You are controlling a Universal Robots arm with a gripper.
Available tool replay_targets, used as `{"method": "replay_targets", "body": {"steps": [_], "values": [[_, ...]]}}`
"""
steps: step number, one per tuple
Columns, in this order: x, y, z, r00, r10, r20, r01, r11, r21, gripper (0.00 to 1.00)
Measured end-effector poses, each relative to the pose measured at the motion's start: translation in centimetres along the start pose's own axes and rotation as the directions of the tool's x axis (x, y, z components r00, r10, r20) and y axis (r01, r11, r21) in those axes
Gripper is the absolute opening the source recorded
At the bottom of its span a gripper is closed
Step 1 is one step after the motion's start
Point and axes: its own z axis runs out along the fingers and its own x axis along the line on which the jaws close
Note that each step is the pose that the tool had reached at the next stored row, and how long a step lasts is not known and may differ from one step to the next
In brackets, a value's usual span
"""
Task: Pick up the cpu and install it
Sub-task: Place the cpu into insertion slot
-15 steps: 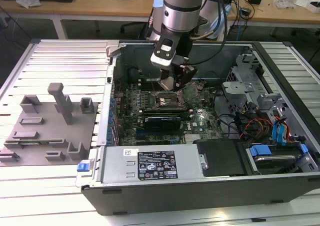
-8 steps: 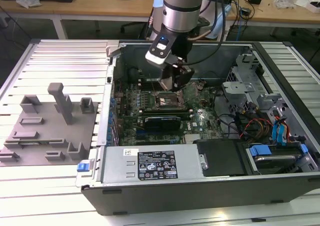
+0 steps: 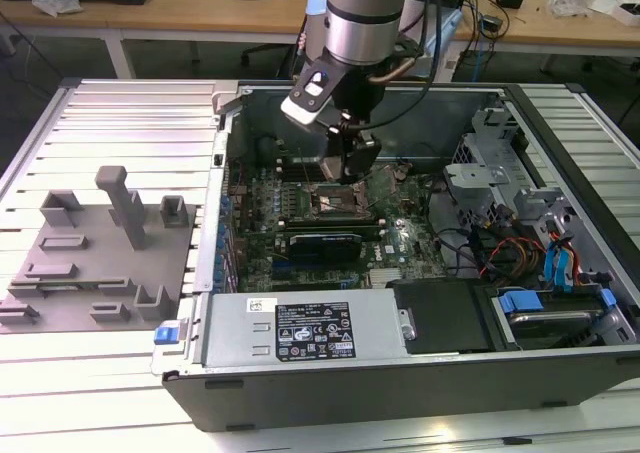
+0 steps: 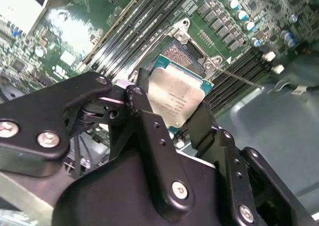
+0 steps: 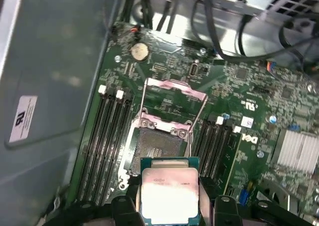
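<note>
The cpu (image 4: 177, 94), a flat square chip with a silvery top and a thin dark-green rim, is held between my black fingers (image 4: 144, 116). My gripper (image 4: 173, 106) is shut on its two opposite edges. In the first wrist view the cpu (image 5: 169, 193) hangs just above and a little to one side of the open socket (image 5: 155, 147). The socket's metal load plate (image 5: 173, 94) is flipped up. In the exterior view my gripper (image 3: 352, 165) reaches down into the open computer case, directly over the socket (image 3: 335, 203) on the motherboard.
Memory slots (image 5: 107, 136) flank the socket on both sides. A finned heatsink (image 5: 298, 151) and cables (image 5: 239, 31) are nearby. The power supply (image 3: 300, 328) lines the case front, drive bays (image 3: 540, 243) fill the exterior view's right, and grey fixture blocks (image 3: 100, 253) lie outside at its left.
</note>
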Motion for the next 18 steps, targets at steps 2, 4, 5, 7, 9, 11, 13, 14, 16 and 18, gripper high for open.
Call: {"method": "replay_targets", "body": {"steps": [2,4,5,7,9,11,13,14,16,18], "values": [[0.00,0.00,0.01,0.9993,0.037,-0.0001,-0.037,0.9993,-0.0005,0.55],[0.00,0.00,0.06,0.9964,0.084,0.0000,-0.084,0.9964,-0.0012,0.55],[0.00,0.00,0.08,0.9953,0.097,0.0010,-0.097,0.9953,-0.0013,0.55],[0.00,0.00,0.09,0.9929,0.119,0.0068,-0.119,0.9929,-0.0008,0.55],[0.00,0.00,0.10,0.9899,0.141,0.0139,-0.141,0.9900,-0.0003,0.55],[0.00,0.01,0.11,0.9851,0.170,0.0235,-0.171,0.9854,0.0000,0.55],[0.00,0.01,0.23,0.9838,0.178,0.0249,-0.178,0.9841,0.0001,0.55],[0.00,0.00,0.33,0.9836,0.178,0.0252,-0.178,0.9839,0.0002,0.55],[-0.01,0.00,0.61,0.9836,0.179,0.0259,-0.179,0.9839,0.0002,0.55],[-0.01,0.00,0.75,0.9836,0.178,0.0282,-0.178,0.9840,0.0004,0.55]]}}
